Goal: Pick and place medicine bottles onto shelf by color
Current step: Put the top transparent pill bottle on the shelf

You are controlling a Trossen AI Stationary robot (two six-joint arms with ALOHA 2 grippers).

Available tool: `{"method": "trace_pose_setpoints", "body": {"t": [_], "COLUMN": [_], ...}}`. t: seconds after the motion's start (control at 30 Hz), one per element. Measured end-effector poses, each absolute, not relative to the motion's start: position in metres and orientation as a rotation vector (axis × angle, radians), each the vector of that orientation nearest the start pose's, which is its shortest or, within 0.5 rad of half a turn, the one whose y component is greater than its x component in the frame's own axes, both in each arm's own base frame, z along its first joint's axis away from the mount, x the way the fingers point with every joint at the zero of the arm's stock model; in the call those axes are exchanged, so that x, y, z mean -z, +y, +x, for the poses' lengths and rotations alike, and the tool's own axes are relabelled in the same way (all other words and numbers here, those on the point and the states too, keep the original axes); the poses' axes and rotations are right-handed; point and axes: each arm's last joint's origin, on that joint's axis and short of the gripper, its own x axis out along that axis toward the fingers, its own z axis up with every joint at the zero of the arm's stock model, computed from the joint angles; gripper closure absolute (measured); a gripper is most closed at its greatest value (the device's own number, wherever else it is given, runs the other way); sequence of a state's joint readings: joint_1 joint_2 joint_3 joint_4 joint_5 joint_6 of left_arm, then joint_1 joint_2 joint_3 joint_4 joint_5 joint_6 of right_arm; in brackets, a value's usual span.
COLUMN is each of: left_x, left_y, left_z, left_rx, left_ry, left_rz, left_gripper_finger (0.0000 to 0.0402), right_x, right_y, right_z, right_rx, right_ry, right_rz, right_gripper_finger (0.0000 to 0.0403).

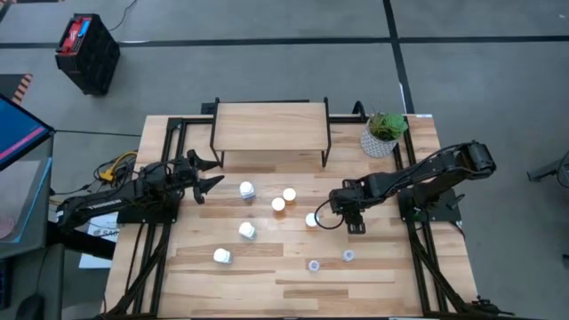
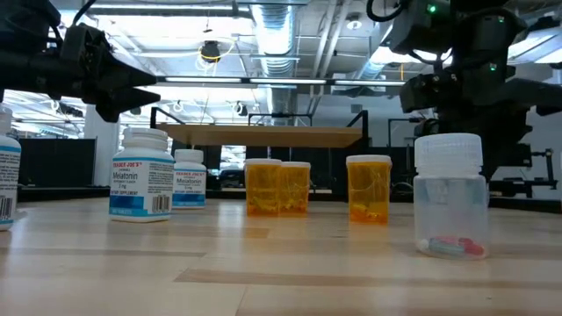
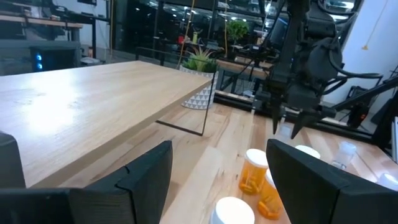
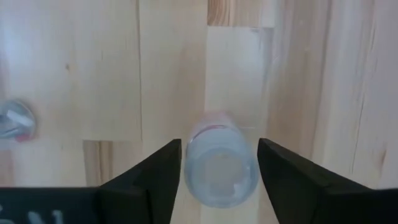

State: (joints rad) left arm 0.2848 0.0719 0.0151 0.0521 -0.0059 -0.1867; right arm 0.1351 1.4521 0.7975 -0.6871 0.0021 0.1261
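The shelf (image 1: 271, 129) stands at the table's far middle, its top bare. Three white bottles (image 1: 247, 189) (image 1: 247, 231) (image 1: 222, 257) and three orange bottles (image 1: 289, 195) (image 1: 278, 205) (image 1: 312, 220) stand upright on the table. Two clear bottles (image 1: 314, 265) (image 1: 348, 256) stand nearer the front. My right gripper (image 1: 336, 212) points down, open, with its fingers on either side of a third clear bottle (image 4: 221, 165), which the gripper hides in the high view. My left gripper (image 1: 212, 175) is open and empty, left of the white bottles and in front of the shelf's left end. My right gripper comes from above with one finger (image 4: 155, 177) on each side of the clear bottle's body (image 4: 217, 143). The bottle stands on the table. The gaps are very narrow, and I cannot tell whether the fingers touch it.
A potted plant (image 1: 382, 133) stands at the far right, beside the shelf. Black frame rails run along the table's left and right edges. There is bare tabletop along the near edge (image 1: 293, 298).
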Motion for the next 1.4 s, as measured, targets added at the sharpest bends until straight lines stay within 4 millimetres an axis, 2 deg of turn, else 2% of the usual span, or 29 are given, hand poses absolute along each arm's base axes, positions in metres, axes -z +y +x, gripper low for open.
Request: {"method": "trace_pose_setpoints", "body": {"t": [0.27,0.4,0.6,0.77,0.93,1.1,1.23,1.4], "left_x": [-0.166,-0.166,-0.166,-0.166,-0.166,-0.166,-0.166,-0.166], "left_y": [0.029,0.029,0.029,0.029,0.029,0.029,0.029,0.029], "left_z": [0.097,0.097,0.097,0.097,0.097,0.097,0.097,0.097], "left_rx": [-0.294,-0.294,-0.294,-0.294,-0.294,-0.294,-0.294,-0.294], "left_ry": [-0.003,-0.004,-0.004,-0.004,-0.004,-0.004,-0.004,-0.003], "left_rz": [-0.189,-0.189,-0.189,-0.189,-0.189,-0.189,-0.189,-0.189], "left_gripper_finger": [0.0154,0.0154,0.0154,0.0154,0.0154,0.0154,0.0154,0.0154], "right_x": [-0.171,-0.180,-0.224,-0.273,-0.323,-0.362,-0.370,-0.353], "right_y": [0.033,0.033,0.033,0.015,-0.024,-0.084,-0.140,-0.207], "right_z": [0.242,0.246,0.266,0.287,0.302,0.309,0.316,0.329], "right_rx": [-0.032,-0.036,-0.109,-0.089,0.107,0.304,0.401,0.396], "right_ry": [1.313,1.322,1.233,1.071,0.894,0.741,0.745,0.862], "right_rz": [0.016,0.010,-0.108,-0.282,-0.463,-0.520,-0.512,-0.398], "right_gripper_finger": [0.0265,0.0273,0.0268,0.0265,0.0273,0.0267,0.0269,0.0270]}}
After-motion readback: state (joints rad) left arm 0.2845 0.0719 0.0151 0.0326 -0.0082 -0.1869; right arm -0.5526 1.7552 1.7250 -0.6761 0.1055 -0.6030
